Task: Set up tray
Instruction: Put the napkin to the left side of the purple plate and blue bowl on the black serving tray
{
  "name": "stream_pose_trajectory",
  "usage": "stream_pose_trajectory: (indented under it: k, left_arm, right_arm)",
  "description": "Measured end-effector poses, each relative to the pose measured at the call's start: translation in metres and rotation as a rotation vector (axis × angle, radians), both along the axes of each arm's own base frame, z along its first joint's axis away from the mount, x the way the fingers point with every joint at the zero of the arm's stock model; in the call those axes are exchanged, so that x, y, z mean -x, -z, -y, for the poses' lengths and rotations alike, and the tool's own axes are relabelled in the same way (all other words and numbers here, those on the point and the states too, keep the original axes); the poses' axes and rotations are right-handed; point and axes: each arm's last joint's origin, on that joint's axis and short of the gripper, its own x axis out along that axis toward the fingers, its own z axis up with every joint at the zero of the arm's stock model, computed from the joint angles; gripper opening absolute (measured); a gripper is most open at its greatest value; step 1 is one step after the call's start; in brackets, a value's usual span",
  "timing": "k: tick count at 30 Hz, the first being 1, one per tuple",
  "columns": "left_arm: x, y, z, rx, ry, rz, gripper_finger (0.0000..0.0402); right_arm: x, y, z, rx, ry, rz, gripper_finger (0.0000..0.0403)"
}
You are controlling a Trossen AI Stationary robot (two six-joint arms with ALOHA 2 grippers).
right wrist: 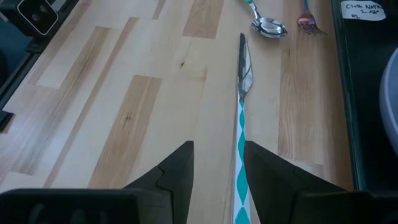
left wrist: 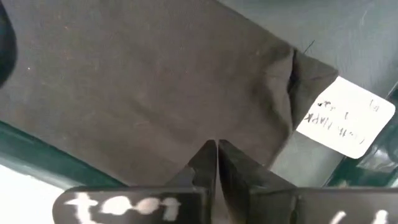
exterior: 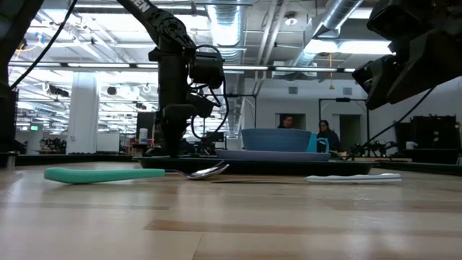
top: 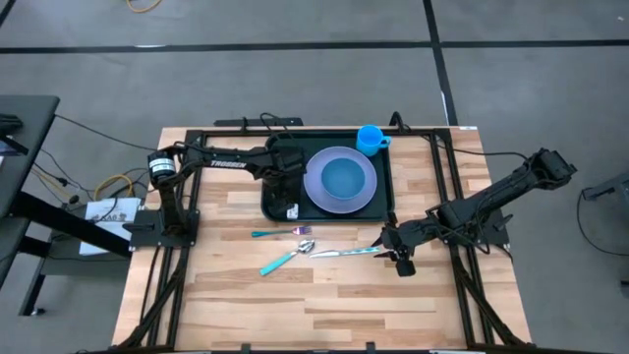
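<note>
Left tool [top: 287,189], fingers pressed together, pinching the dark cloth napkin [left wrist: 143,93] lying inside the green tray [top: 385,202]; a white label [left wrist: 345,118] sits on the napkin just beyond the fingertips. The lavender plate [top: 340,181] and blue cup [top: 371,138] stand in the tray beside this tool. Right tool [right wrist: 217,168], fingers spread, hovers over the bench [top: 334,295] astride the knife's teal-patterned handle [right wrist: 241,162]; spoon [right wrist: 268,26] and fork [right wrist: 307,22] lie beyond the blade.

matt dark cloth [left wrist: 155,93]; glossy plastic tray [top: 385,187]; pale wood table [top: 324,295]; shiny metal spoon [right wrist: 268,26].
</note>
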Motion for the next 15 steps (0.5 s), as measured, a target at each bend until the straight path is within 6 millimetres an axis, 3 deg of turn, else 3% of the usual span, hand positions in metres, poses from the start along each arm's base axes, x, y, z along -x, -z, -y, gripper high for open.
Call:
stream_pose_trajectory:
  k: [15]
  left_arm:
    - [-0.0023, 0.0088, 0.0034, 0.104, 0.003, 0.007, 0.0]
  right_arm:
    - [0.0, 0.0, 0.0, 0.0, 0.0, 0.0, 0.0131]
